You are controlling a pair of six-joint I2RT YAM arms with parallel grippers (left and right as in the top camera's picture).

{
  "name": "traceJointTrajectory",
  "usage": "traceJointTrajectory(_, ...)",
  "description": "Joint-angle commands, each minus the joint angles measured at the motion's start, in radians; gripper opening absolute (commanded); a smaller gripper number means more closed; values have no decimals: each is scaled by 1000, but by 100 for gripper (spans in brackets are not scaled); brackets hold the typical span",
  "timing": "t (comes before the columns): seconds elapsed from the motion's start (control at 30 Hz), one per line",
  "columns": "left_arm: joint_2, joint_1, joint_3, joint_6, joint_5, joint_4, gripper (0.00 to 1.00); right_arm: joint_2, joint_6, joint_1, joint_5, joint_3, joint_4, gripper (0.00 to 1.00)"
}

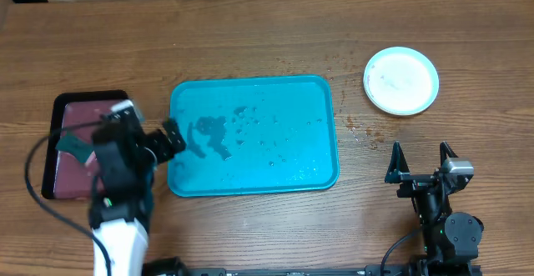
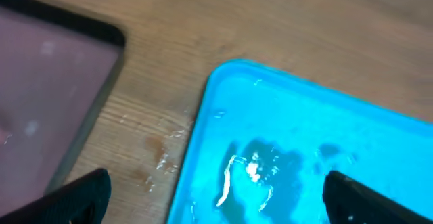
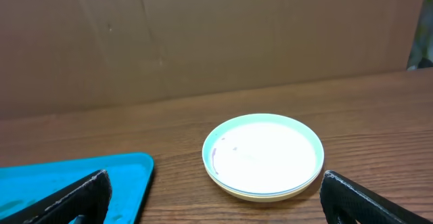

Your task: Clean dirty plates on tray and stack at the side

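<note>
The turquoise tray (image 1: 254,134) lies mid-table, wet, with no plates on it; it also shows in the left wrist view (image 2: 304,149) and the right wrist view (image 3: 67,176). The plates (image 1: 401,80) sit stacked on the table at the far right, the white one on top over a mint and a yellow-green rim; the stack also shows in the right wrist view (image 3: 264,156). My left gripper (image 1: 171,138) is open and empty over the tray's left edge (image 2: 216,197). My right gripper (image 1: 421,155) is open and empty, near the front edge, apart from the stack (image 3: 216,197).
A black-rimmed maroon tray (image 1: 71,155) lies at the left, partly under the left arm, with a dark green piece (image 1: 73,145) on it. Water drops lie on the table between the turquoise tray and the plates (image 1: 360,130).
</note>
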Motion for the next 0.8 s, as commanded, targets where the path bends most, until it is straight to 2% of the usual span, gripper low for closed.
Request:
traceJointTrajectory(0.0,-116,-23,-121,12,-6,99,100,-8,-4,5,9,-10,6,100)
traceJointTrajectory(0.13,-235,-26,-259,-38,-7,236,100,-8,-4,5,9,-10,6,100)
traceJointTrajectory(0.33,-371,-26,-382,-37,-7,320,100,-8,-4,5,9,-10,6,100)
traceJointTrajectory(0.5,-525,-47,-466,-34,-11,339,100,-8,-4,5,9,-10,6,100)
traceJointTrajectory(0.77,-725,-94,-536,55,-8,313,100,-8,-4,5,9,-10,6,100)
